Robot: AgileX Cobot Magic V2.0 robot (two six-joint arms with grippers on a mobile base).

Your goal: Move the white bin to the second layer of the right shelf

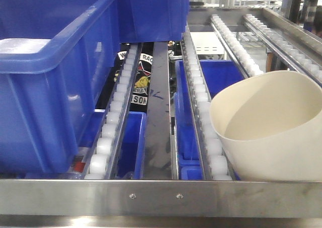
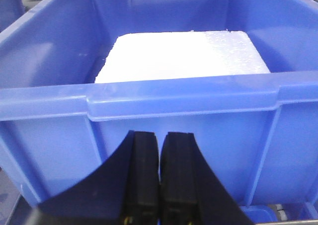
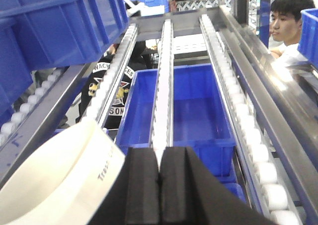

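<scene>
Cream-white plastic, the white bin (image 1: 266, 132) sits at the right front of the right shelf second layer (image 1: 161, 198), tipped so that its open mouth faces left and toward the camera in the front view. Its lower edge is behind the flat steel front bar, and its left wall lies against a rail of small white rollers (image 1: 204, 112). In the right wrist view the same tub fills the lower left corner (image 3: 54, 185), its rim touching the left side of the right pincer (image 3: 159, 185), whose two black fingers are pressed together with nothing between them.

More roller rails (image 3: 164, 76) run away from the camera across the level, and through the gaps between them a blue crate (image 3: 191, 106) shows on the level below. On the left of the rack a large blue crate (image 1: 55, 72) rests on the rollers, with another blue crate (image 1: 156, 11) behind it. The left pincer (image 2: 159, 180) hangs just in front of that large crate's near wall, its fingers closed on each other and gripping nothing; inside the crate lies a white foam block (image 2: 184, 56). A person in a white shirt (image 3: 290, 21) sits beyond the right side of the rack, and a dark shirt with a printed badge (image 1: 138, 82) shows through the rails.
</scene>
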